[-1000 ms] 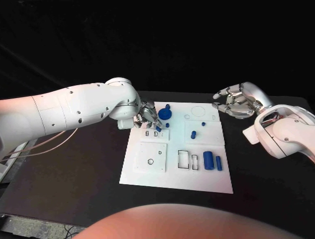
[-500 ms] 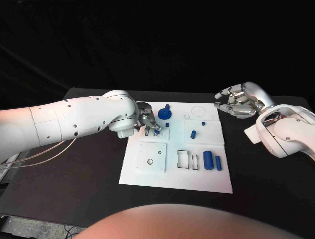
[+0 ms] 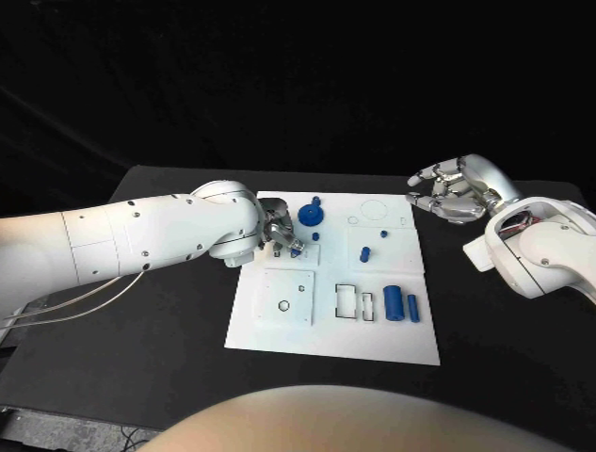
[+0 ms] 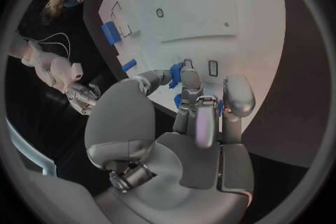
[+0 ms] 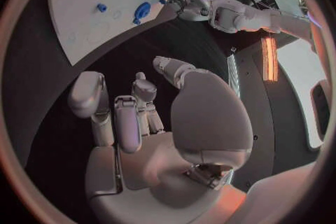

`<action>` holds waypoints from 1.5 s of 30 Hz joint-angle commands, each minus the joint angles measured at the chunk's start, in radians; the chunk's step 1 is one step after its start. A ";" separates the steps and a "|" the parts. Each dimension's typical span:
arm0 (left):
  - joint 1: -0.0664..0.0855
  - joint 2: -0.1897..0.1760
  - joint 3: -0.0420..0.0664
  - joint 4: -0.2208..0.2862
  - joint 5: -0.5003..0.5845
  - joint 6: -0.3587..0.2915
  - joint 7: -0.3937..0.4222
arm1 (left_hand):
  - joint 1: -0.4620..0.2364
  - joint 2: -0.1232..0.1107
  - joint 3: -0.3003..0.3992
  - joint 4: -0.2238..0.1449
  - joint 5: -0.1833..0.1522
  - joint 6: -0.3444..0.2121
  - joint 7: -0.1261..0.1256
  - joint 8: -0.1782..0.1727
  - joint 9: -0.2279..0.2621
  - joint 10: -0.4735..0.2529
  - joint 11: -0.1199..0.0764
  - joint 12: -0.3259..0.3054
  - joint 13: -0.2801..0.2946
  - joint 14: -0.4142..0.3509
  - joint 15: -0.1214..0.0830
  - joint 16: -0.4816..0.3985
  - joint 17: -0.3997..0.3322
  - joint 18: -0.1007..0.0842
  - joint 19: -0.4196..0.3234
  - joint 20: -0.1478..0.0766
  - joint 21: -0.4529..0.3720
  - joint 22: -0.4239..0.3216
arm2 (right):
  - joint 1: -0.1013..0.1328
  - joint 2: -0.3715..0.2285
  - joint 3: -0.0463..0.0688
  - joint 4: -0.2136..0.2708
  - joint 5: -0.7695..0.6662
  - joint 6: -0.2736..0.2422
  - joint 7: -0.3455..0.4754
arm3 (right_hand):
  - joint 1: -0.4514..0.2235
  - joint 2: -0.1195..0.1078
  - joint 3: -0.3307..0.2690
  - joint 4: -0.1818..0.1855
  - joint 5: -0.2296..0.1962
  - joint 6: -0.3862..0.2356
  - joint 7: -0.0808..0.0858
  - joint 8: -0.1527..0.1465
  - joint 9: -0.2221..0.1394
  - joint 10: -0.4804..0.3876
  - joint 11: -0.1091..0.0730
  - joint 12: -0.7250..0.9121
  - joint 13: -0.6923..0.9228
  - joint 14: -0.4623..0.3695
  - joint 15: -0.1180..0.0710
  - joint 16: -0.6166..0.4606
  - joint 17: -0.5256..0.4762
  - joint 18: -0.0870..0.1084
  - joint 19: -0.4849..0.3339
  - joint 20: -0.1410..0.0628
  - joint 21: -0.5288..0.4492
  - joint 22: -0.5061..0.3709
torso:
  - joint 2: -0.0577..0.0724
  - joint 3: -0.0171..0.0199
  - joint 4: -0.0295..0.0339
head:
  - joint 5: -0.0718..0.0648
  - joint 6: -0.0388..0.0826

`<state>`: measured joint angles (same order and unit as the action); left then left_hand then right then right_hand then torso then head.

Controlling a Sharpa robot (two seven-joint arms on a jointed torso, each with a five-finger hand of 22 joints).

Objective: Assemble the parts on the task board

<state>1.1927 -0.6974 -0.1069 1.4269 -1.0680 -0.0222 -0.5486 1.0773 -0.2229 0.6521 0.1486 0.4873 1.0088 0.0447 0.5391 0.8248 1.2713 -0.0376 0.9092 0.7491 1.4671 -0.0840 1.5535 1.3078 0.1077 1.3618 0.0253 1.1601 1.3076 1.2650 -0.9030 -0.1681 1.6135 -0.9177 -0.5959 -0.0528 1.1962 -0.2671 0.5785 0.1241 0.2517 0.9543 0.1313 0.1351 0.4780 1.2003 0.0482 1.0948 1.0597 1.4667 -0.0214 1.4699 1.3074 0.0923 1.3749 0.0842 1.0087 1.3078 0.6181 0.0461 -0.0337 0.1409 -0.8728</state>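
Observation:
The white task board (image 3: 379, 330) lies in the middle of the black table. My left hand (image 3: 276, 235) hovers over its far left corner and pinches a small blue part (image 4: 175, 75) between thumb and a fingertip (image 4: 190, 79), right beside two small rectangular slots (image 4: 212, 68). A round blue part (image 3: 310, 215) stands just past those fingers. Two blue cylinders (image 3: 402, 303) lie near the board's right edge, and small blue parts (image 3: 364, 253) stand mid-board. My right hand (image 3: 447, 193) hangs off the board's far right corner, fingers loosely bent, holding nothing.
A raised white square plate (image 3: 285, 298) with a small hole sits on the board's left half, with two rectangular cut-outs (image 3: 353, 301) next to it. Bare black table (image 3: 135, 339) stretches to the left of the board and in front of it.
My left hand has shifted a little down and nearer over the board's corner, its arm swinging lower. The right hand has stayed where it was.

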 commanded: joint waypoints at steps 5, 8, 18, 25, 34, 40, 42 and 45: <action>-0.002 0.002 0.001 0.005 -0.045 0.009 0.006 | 0.000 0.004 0.215 -0.222 0.007 0.019 -0.011 0.006 -0.002 0.009 -0.002 0.006 0.001 0.097 -0.006 0.006 0.238 -0.019 0.005 -0.001 0.008 0.130 | 0.000 0.000 0.000 0.000 -0.001 0.002 0.007 | -0.008 -0.001 0.004 -0.001 0.007 -0.009 0.000 0.003 0.001 -0.009 0.000 -0.005 -0.002 0.050 -0.001 -0.005 0.068 0.010 -0.008 0.001 -0.003 0.095 | 0.000 -0.0006 0.0004 | 0.001 0.000; -0.002 0.003 0.001 0.005 -0.047 0.018 0.004 | 0.000 0.003 0.216 -0.223 0.012 0.021 -0.012 0.006 -0.003 0.011 -0.003 0.007 0.003 0.098 -0.006 0.006 0.239 -0.019 0.006 -0.001 0.010 0.131 | 0.000 0.001 0.000 0.000 -0.001 0.002 0.007 | -0.008 -0.001 0.004 -0.001 0.007 -0.009 0.000 0.003 0.001 -0.009 0.000 -0.005 -0.002 0.050 -0.001 -0.005 0.068 0.010 -0.008 0.001 -0.003 0.095 | -0.001 -0.0002 0.0002 | 0.002 0.000; -0.002 0.004 0.001 -0.001 -0.048 0.064 -0.009 | -0.001 0.003 0.216 -0.223 0.015 0.022 -0.012 0.006 -0.004 0.015 -0.003 0.012 0.009 0.099 -0.006 0.008 0.244 -0.019 0.006 -0.001 0.009 0.131 | 0.000 0.002 0.000 0.000 -0.001 0.002 0.007 | -0.008 -0.001 0.004 -0.001 0.007 -0.009 0.000 0.003 0.001 -0.009 0.000 -0.005 -0.002 0.050 -0.001 -0.005 0.068 0.010 -0.008 0.001 -0.003 0.095 | -0.001 0.0003 0.0001 | 0.003 0.000; -0.002 0.005 0.001 -0.006 -0.048 0.085 -0.012 | -0.001 0.003 0.217 -0.224 0.017 0.024 -0.013 0.005 -0.005 0.018 -0.004 0.015 0.013 0.099 -0.006 0.009 0.246 -0.019 0.007 -0.002 0.010 0.132 | 0.000 0.002 0.000 -0.001 0.000 0.004 0.007 | -0.008 -0.001 0.005 0.000 0.007 -0.009 0.000 0.003 0.002 -0.009 0.000 -0.006 -0.003 0.050 -0.001 -0.006 0.067 0.011 -0.008 0.001 -0.005 0.094 | -0.001 0.0002 -0.0004 | 0.004 0.000; -0.002 0.008 0.001 -0.011 -0.049 0.087 -0.016 | -0.001 0.003 0.217 -0.225 0.019 0.025 -0.013 0.005 -0.005 0.019 -0.004 0.014 0.012 0.099 -0.007 0.009 0.246 -0.020 0.007 -0.002 0.011 0.132 | 0.000 0.002 0.000 -0.002 0.000 0.005 0.007 | -0.008 -0.001 0.005 0.000 0.007 -0.009 0.000 0.003 0.002 -0.009 0.000 -0.006 -0.003 0.050 -0.001 -0.006 0.067 0.011 -0.008 0.001 -0.005 0.094 | -0.001 0.0000 0.0010 | 0.003 0.000; -0.002 0.010 0.001 -0.014 -0.050 0.087 -0.019 | -0.001 0.003 0.217 -0.225 0.020 0.026 -0.013 0.005 -0.006 0.019 -0.004 0.012 0.010 0.100 -0.007 0.010 0.247 -0.020 0.007 -0.002 0.011 0.132 | 0.000 -0.001 0.000 -0.001 0.000 0.004 0.007 | -0.008 -0.001 0.005 0.000 0.007 -0.009 0.000 0.003 0.002 -0.009 0.000 -0.006 -0.003 0.050 -0.001 -0.006 0.067 0.011 -0.008 0.001 -0.005 0.094 | 0.000 0.0000 -0.0001 | 0.005 0.000; -0.002 0.011 0.002 -0.015 -0.050 0.091 -0.019 | -0.001 0.003 0.217 -0.225 0.020 0.026 -0.013 0.005 -0.006 0.019 -0.004 0.012 0.010 0.100 -0.007 0.010 0.247 -0.020 0.007 -0.002 0.011 0.132 | 0.000 -0.001 0.000 -0.001 0.000 0.004 0.006 | -0.008 -0.001 0.005 0.000 0.007 -0.009 0.000 0.003 0.002 -0.009 0.000 -0.006 -0.003 0.050 -0.001 -0.006 0.067 0.011 -0.008 0.001 -0.005 0.094 | 0.000 -0.0001 -0.0003 | 0.004 0.000; -0.002 0.014 0.002 -0.016 -0.050 0.100 -0.019 | 0.000 0.003 0.218 -0.225 0.019 0.026 -0.013 0.005 -0.006 0.020 -0.005 0.013 0.010 0.100 -0.007 0.010 0.247 -0.020 0.008 -0.002 0.012 0.133 | 0.000 -0.001 0.000 -0.001 0.000 0.004 0.006 | -0.009 -0.002 0.005 -0.001 0.009 -0.010 0.001 0.003 0.002 -0.009 0.000 -0.005 -0.004 0.050 0.000 -0.007 0.067 0.010 -0.008 0.001 -0.006 0.094 | -0.001 0.0004 0.0001 | 0.005 0.000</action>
<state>1.1941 -0.6872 -0.1029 1.4102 -1.1152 0.0428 -0.5597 1.0741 -0.2261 0.6521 0.1485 0.5028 1.0203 0.0360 0.5416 0.8189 1.2850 -0.0408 0.9176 0.7600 1.4670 -0.0838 1.5575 1.3075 0.1078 1.3616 0.0253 1.1686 1.3074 1.2650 -0.9037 -0.1681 1.6120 -0.9144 -0.5958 -0.0524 1.1963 -0.2671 0.5785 0.1241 0.2556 0.9515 0.1341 0.1351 0.4787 1.2005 0.0483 1.0948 1.0571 1.4668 -0.0214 1.4699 1.3073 0.0923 1.3750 0.0842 1.0087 1.3076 0.6175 0.0462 -0.0335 0.1456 -0.8728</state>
